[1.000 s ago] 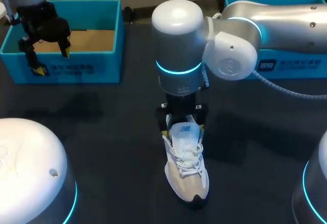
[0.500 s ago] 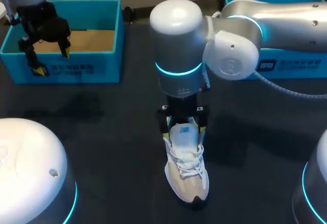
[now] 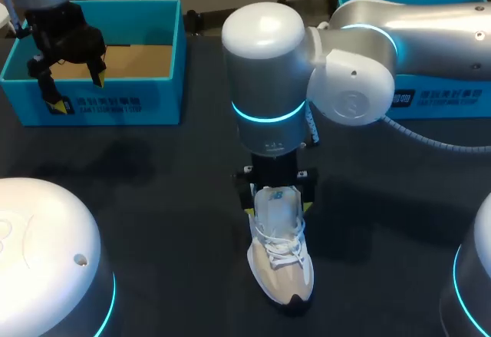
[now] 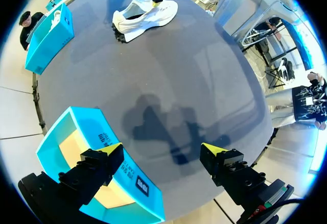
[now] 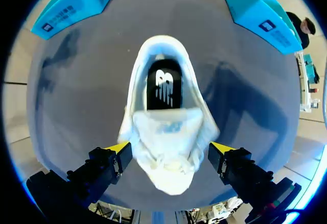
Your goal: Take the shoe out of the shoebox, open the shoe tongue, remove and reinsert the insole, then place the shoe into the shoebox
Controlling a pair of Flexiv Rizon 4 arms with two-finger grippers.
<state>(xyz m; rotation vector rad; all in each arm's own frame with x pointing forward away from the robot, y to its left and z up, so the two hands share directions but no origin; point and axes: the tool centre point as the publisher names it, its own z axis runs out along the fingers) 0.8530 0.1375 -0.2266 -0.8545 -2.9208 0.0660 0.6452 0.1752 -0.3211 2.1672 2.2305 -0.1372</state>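
Note:
A white and beige shoe (image 3: 281,264) stands on the dark table with its toe toward the near edge. In the right wrist view its tongue (image 5: 166,127) is raised and the black insole (image 5: 164,89) shows inside the opening. My right gripper (image 3: 277,195) hangs open over the tongue, one finger on each side of the shoe (image 5: 168,163). The open blue shoebox (image 3: 100,107) sits at the far left with nothing in it. My left gripper (image 3: 77,93) is open above its front wall; in its own view the left gripper (image 4: 163,149) has the shoebox (image 4: 76,147) beneath one finger.
A second blue box (image 3: 437,99) lies at the far right behind my right arm. The shoe (image 4: 145,15) is far ahead of the left gripper, with bare dark table between them.
My right arm has shifted a little toward the near edge, bringing its open fingers further along the shoe. The shoe and the left arm have not moved.

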